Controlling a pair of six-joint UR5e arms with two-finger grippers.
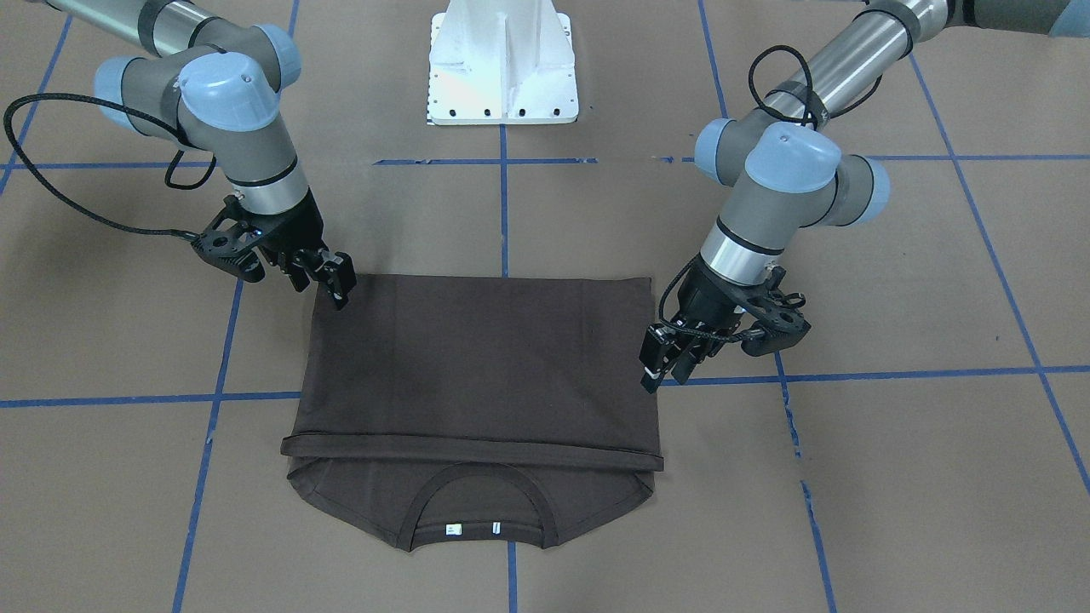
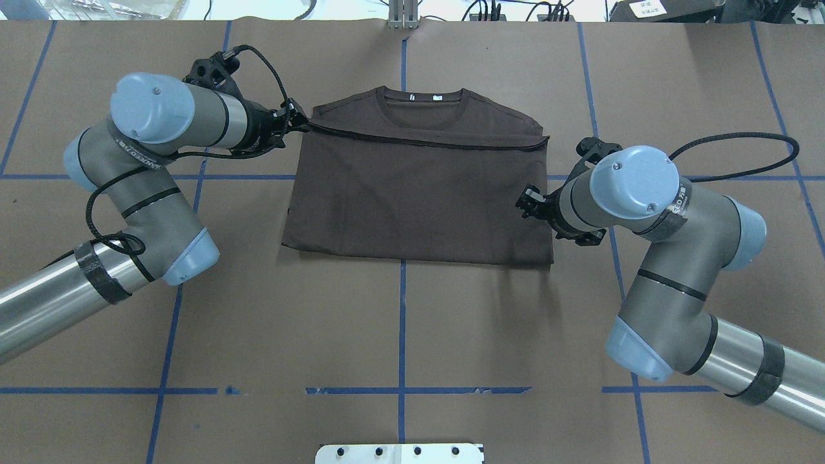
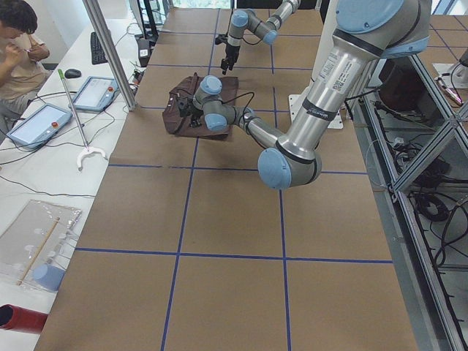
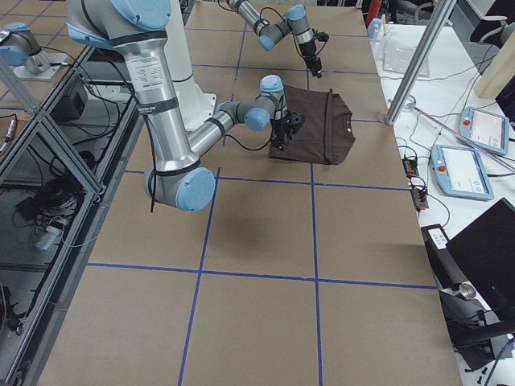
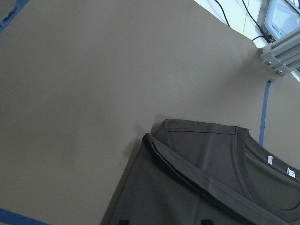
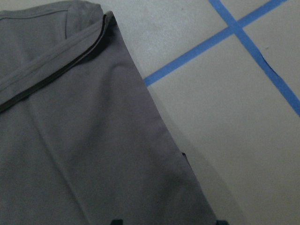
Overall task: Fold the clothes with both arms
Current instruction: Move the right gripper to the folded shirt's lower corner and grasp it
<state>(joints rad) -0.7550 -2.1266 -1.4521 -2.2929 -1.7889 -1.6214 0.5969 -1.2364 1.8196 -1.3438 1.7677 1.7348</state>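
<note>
The dark brown T-shirt lies flat on the brown table. Its lower half is folded up, so the hem lies just below the collar and its white neck tags. My left gripper hovers at the shirt's side edge near the hem corner; it also shows in the overhead view. It is open and empty. My right gripper hovers at the opposite side edge, also in the overhead view, open and empty. Both wrist views show shirt fabric below spread fingertips.
The white pedestal base stands at the robot's side of the table. Blue tape lines grid the brown table cover. A seated operator and tablets are on a side table beyond the shirt's collar end.
</note>
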